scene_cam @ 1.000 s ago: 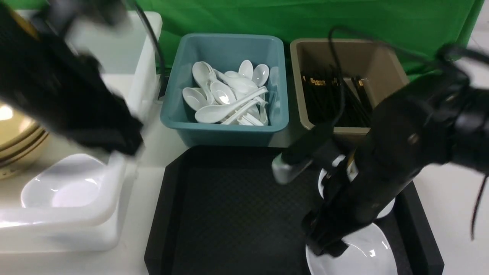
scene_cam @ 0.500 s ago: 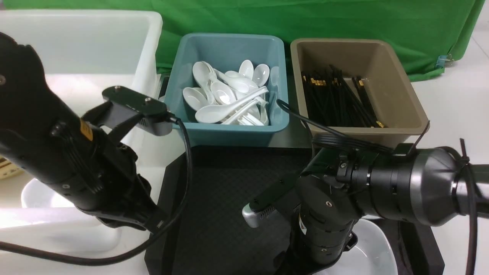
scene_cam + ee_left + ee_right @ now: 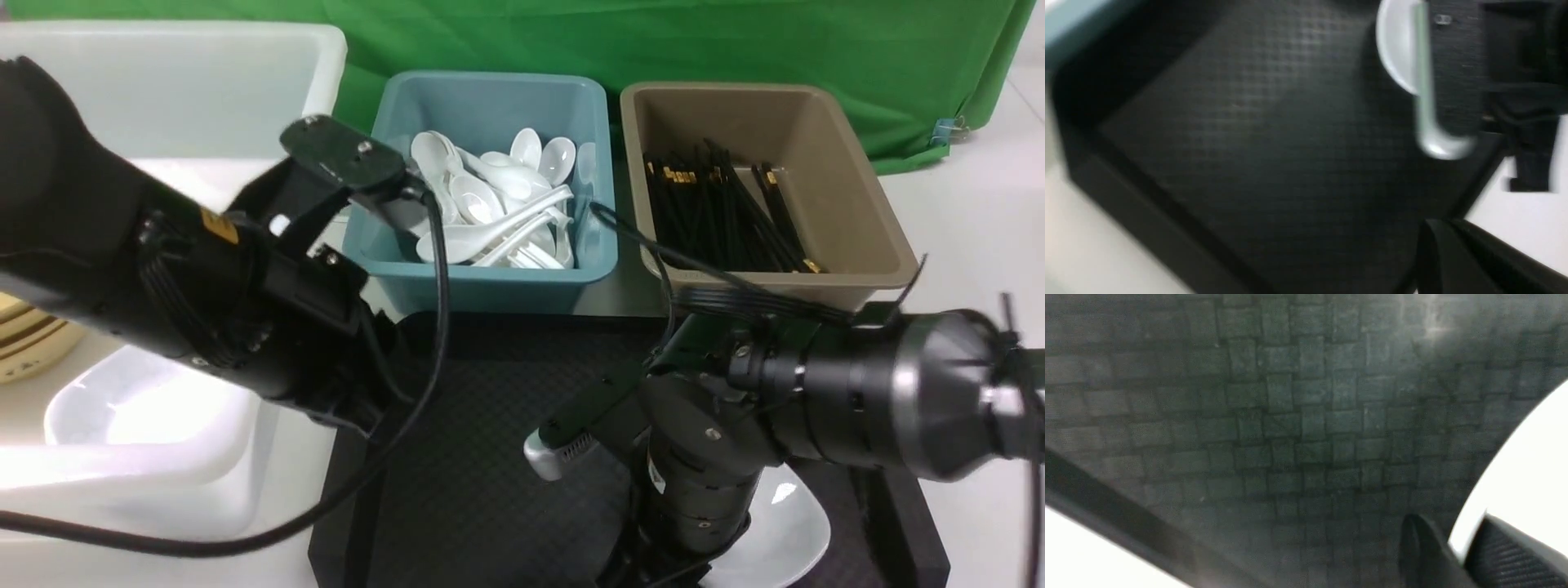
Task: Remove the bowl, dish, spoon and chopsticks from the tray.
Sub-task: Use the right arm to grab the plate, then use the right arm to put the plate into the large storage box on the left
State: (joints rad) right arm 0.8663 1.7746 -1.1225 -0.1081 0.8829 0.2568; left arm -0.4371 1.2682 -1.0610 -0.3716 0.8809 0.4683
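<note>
The black tray lies at the front centre. A white squarish dish sits at its front right corner. My right gripper points down there, closing on the white dish's rim, one finger on each side. In the front view its fingers are hidden under the arm. My left gripper hovers over the tray's left part; its fingers look pressed together with nothing between them. The mustard-yellow bowl sits at the far left in the white bin. No spoon or chopsticks show on the visible tray.
A teal bin with several white spoons and a brown bin with several black chopsticks stand behind the tray. A large white bin holds a white dish on the left. Green cloth hangs behind.
My left arm has swung from the white bin towards the tray's back left. My right arm dropped low onto the dish, which now looks narrower and tilted.
</note>
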